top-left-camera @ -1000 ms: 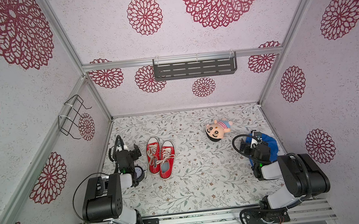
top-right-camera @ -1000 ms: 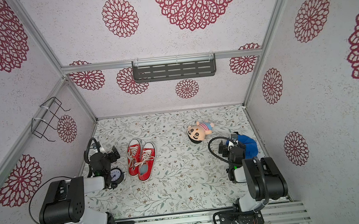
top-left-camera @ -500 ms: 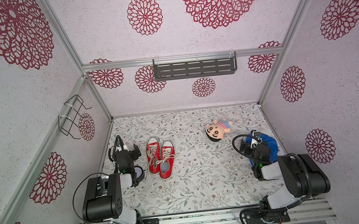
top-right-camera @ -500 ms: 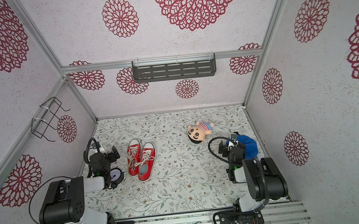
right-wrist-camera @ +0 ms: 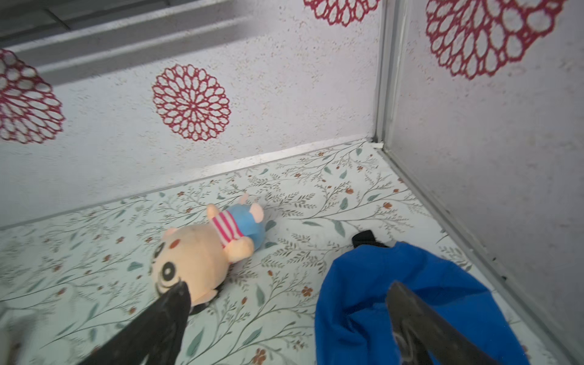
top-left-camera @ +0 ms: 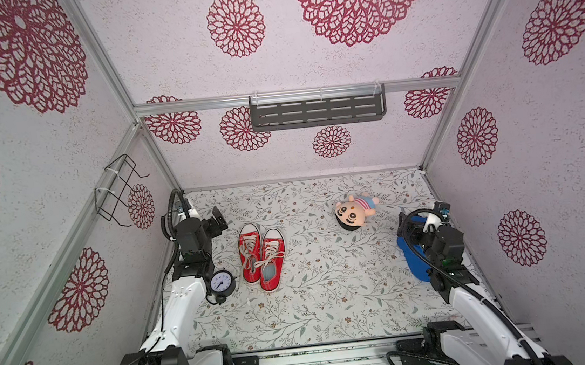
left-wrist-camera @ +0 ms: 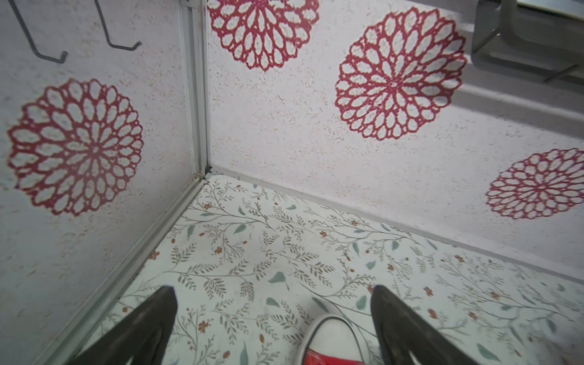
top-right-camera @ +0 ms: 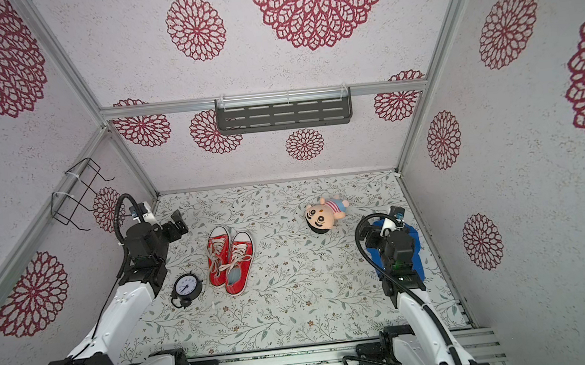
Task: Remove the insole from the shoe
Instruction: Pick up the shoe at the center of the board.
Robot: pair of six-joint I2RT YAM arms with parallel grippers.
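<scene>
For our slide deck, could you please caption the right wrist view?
Open right tool framing a plush doll and a blue fabric bag on the floral tabletop.

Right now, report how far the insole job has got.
Done: nothing; the insole sits inside the shoe. In hand: nothing; the left hand is open near a shoe toe, the right hand open by the blue bag. Left: reach in, grip the insole, pull it out.

The floral tabletop [top-left-camera: 330,282] bears shoes [top-left-camera: 262,255], clock [top-left-camera: 219,283], plush doll [top-left-camera: 354,212], blue bag [right-wrist-camera: 363,284].
</scene>
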